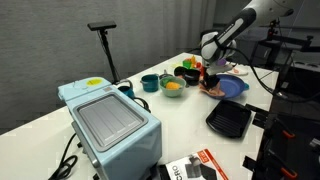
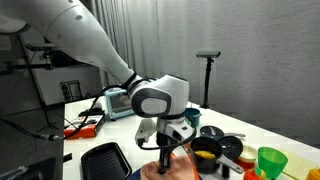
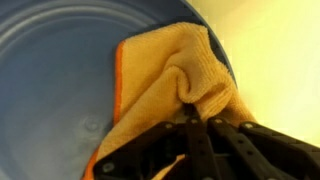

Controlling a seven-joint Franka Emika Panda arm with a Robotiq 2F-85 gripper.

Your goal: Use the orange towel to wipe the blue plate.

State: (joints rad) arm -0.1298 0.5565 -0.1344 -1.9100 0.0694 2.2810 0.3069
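**Q:** Claw state?

**A:** My claw (image 3: pixel 190 110) is pinched all the way closed on a bunched ridge of the orange towel (image 3: pixel 165 85). The cloth puckers up between the jaws.

**Q:** Where are the towel and plate?

**A:** The towel lies on the blue plate (image 3: pixel 60 80), over its right part in the wrist view, with one edge up near the rim. In an exterior view the plate sits on the white table (image 1: pixel 180 128), near the black tray (image 1: pixel 230 120), and my arm reaches down onto it.

**Q:** How will it handle?

**A:** The towel looks soft, light and limp, a fuzzy weave. My guess is it drags fine when pulled but crumples if I shove it. A raised fold is the right place to hold, because flat cloth gives me nothing to pinch. The plate looks hard and smooth, probably slick. It may be light enough to skate on the table under sideways force. So I'd press down gently and wipe in short strokes.
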